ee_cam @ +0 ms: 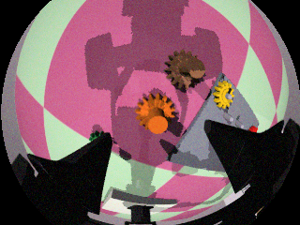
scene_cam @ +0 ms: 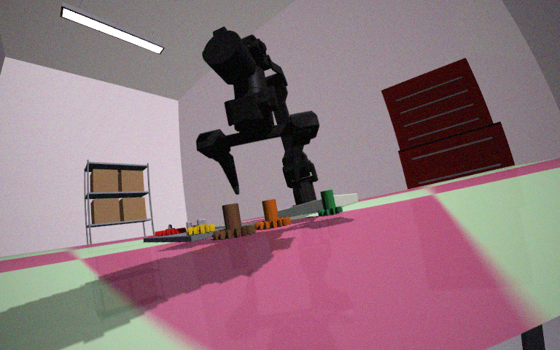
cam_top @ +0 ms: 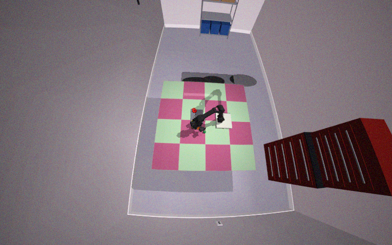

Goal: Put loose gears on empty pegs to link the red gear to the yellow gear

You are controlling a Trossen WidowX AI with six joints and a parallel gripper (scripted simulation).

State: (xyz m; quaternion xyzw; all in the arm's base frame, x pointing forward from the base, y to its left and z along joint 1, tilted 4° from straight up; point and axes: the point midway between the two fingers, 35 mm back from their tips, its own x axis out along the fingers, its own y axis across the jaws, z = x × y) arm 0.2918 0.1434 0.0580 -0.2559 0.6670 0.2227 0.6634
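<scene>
Leftmost in the exterior view, the red gear [cam_top: 194, 110] [scene_cam: 170, 232] [ee_cam: 253, 128] and yellow gear [scene_cam: 200, 229] [ee_cam: 223, 95] sit on the grey board [cam_top: 199, 111] [scene_cam: 165, 238] [ee_cam: 202, 141]. Then come the loose brown gear [scene_cam: 232, 220] [ee_cam: 180, 69], orange gear [scene_cam: 270, 214] [ee_cam: 157, 112] and green gear [cam_top: 204, 131] [scene_cam: 327, 202] [ee_cam: 97, 136]; the gripper [cam_top: 197, 127] [scene_cam: 266, 185] [ee_cam: 159, 131] hangs above, fingers wide open (holding nothing).
</scene>
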